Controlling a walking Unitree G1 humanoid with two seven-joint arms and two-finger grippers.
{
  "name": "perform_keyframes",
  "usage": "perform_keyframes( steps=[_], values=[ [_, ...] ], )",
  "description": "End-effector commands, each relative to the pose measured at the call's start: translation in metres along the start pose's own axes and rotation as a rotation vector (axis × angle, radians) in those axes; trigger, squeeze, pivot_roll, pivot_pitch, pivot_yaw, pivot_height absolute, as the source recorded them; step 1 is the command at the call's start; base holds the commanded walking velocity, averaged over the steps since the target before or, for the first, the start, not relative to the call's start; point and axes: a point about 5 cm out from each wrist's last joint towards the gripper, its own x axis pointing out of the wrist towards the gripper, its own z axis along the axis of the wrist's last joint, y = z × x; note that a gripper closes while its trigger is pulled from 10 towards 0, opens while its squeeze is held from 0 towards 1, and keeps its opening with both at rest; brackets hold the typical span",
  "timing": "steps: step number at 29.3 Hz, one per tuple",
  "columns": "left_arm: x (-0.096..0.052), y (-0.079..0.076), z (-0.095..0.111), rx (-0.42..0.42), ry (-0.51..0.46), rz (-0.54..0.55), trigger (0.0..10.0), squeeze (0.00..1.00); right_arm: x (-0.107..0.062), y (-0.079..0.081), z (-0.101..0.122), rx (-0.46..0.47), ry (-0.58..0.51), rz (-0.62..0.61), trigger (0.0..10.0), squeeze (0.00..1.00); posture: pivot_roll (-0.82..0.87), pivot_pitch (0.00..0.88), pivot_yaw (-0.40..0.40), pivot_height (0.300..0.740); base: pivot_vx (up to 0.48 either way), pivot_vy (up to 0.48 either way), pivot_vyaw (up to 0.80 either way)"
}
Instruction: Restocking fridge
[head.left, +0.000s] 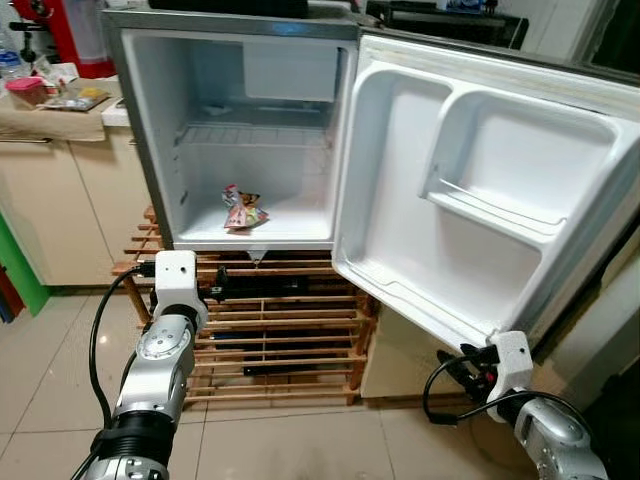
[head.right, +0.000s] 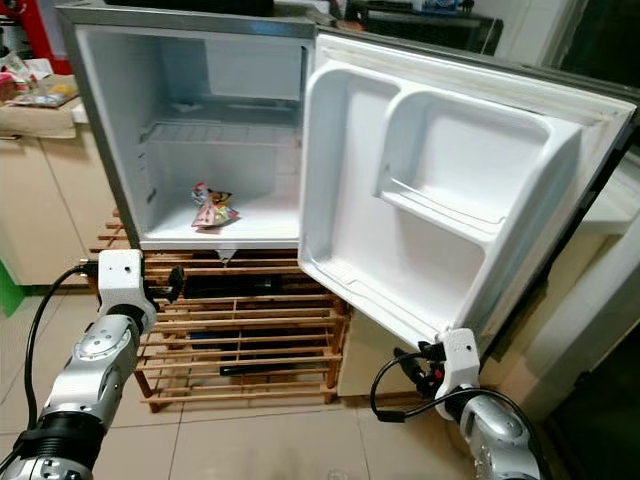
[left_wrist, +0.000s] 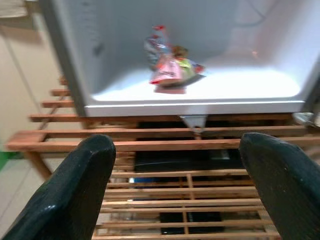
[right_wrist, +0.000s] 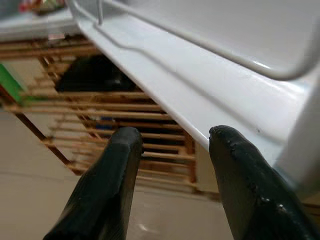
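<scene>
Fridge (head.left: 240, 130) stands open, one snack packet (head.left: 243, 210) lying ahead of and above my left jaws (left_wrist: 175, 185). Both jaws gape empty, my right jaws (right_wrist: 172, 170) under the door (head.left: 480, 190).

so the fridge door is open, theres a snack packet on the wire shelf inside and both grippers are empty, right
Not quite. The snack packet lies on the floor of the fridge, below the wire shelf, not on it; the left eye view shows this. The rest holds: the fridge door is open, and the left gripper and right gripper are both open with nothing between their fingers.
</scene>
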Motion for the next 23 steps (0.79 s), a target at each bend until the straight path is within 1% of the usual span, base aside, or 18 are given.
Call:
perform_keyframes(
  steps=[1, 4, 7, 9, 10, 11, 12, 13, 14, 16, 17, 19, 20, 21, 22, 23],
  values=[
    [-0.003, -0.004, -0.004, 0.001, -0.003, -0.027, 10.0, 0.00, -0.012, 0.003, -0.035, 0.181, 0.123, 0.015, 10.0, 0.00, -0.14, 0.000, 0.033, 0.740, 0.000, 0.000, 0.00],
    [-0.006, -0.003, -0.009, -0.018, 0.003, -0.030, 10.0, 0.00, -0.016, 0.002, -0.040, 0.240, 0.108, 0.049, 10.0, 0.00, -0.14, 0.000, 0.033, 0.740, 0.000, 0.000, 0.00],
    [-0.009, -0.001, -0.016, -0.028, 0.009, -0.024, 10.0, 0.00, -0.025, 0.001, -0.051, 0.244, 0.132, 0.078, 10.0, 0.00, -0.15, 0.000, 0.032, 0.740, 0.000, 0.000, 0.00],
    [-0.011, 0.000, -0.019, -0.015, 0.013, -0.022, 10.0, 0.00, -0.034, 0.001, -0.063, 0.218, 0.185, 0.096, 10.0, 0.00, -0.14, 0.000, 0.031, 0.740, 0.000, 0.000, 0.00],
    [-0.012, -0.001, -0.019, -0.019, 0.006, -0.025, 10.0, 0.00, -0.037, 0.000, -0.066, 0.194, 0.188, 0.086, 10.0, 0.00, -0.14, 0.000, 0.031, 0.740, 0.000, 0.000, 0.00],
    [-0.013, -0.001, -0.019, -0.023, 0.000, -0.027, 10.0, 0.00, -0.039, 0.000, -0.067, 0.179, 0.187, 0.079, 10.0, 0.00, -0.14, 0.000, 0.031, 0.740, 0.000, 0.000, 0.00],
    [-0.014, -0.002, -0.019, -0.024, -0.004, -0.034, 10.0, 0.00, -0.039, -0.002, -0.066, 0.126, 0.181, 0.060, 10.0, 0.00, -0.15, 0.000, 0.030, 0.740, 0.000, 0.000, 0.00],
    [-0.014, -0.002, -0.019, -0.024, -0.004, -0.034, 10.0, 0.00, -0.039, -0.002, -0.066, 0.126, 0.181, 0.060, 10.0, 0.00, -0.15, 0.000, 0.030, 0.740, 0.000, 0.000, 0.00],
    [-0.014, -0.003, -0.022, -0.016, 0.005, -0.037, 10.0, 0.00, -0.040, -0.003, -0.067, 0.098, 0.207, 0.049, 10.0, 0.00, -0.15, 0.000, 0.030, 0.740, 0.000, 0.000, 0.00],
    [-0.015, -0.003, -0.026, -0.012, 0.022, -0.036, 10.0, 0.00, -0.043, -0.009, -0.072, 0.043, 0.283, -0.014, 10.0, 0.00, -0.15, 0.000, 0.028, 0.740, 0.000, 0.000, 0.00],
    [-0.014, -0.003, -0.031, 0.003, 0.052, -0.035, 10.0, 0.00, -0.047, -0.016, -0.075, 0.041, 0.320, -0.090, 10.0, 0.00, -0.15, 0.000, 0.026, 0.740, 0.000, 0.000, 0.00],
    [-0.014, -0.001, -0.047, 0.063, 0.173, -0.037, 10.0, 0.00, -0.058, -0.029, -0.081, 0.002, 0.424, -0.256, 10.0, 0.00, -0.15, 0.000, 0.026, 0.740, 0.000, 0.000, 0.00],
    [-0.015, 0.001, -0.058, 0.100, 0.252, -0.037, 10.0, 0.00, -0.062, -0.036, -0.082, -0.046, 0.460, -0.336, 10.0, 0.00, -0.15, 0.000, 0.025, 0.740, 0.000, 0.000, 0.00],
    [-0.016, 0.005, -0.067, 0.093, 0.312, -0.016, 10.0, 0.00, -0.066, -0.043, -0.080, -0.078, 0.476, -0.401, 10.0, 0.00, -0.15, 0.000, 0.025, 0.740, 0.000, 0.000, 0.00],
    [-0.017, 0.012, -0.074, 0.055, 0.363, 0.019, 10.0, 0.00, -0.071, -0.050, -0.078, -0.114, 0.493, -0.478, 10.0, 0.00, -0.15, 0.000, 0.030, 0.740, 0.000, 0.000, 0.00],
    [-0.020, 0.022, -0.086, -0.003, 0.440, 0.069, 10.0, 0.00, -0.075, -0.064, -0.067, -0.148, 0.487, -0.593, 10.0, 0.00, -0.15, 0.000, 0.031, 0.740, 0.000, 0.000, 0.00]
  ],
)
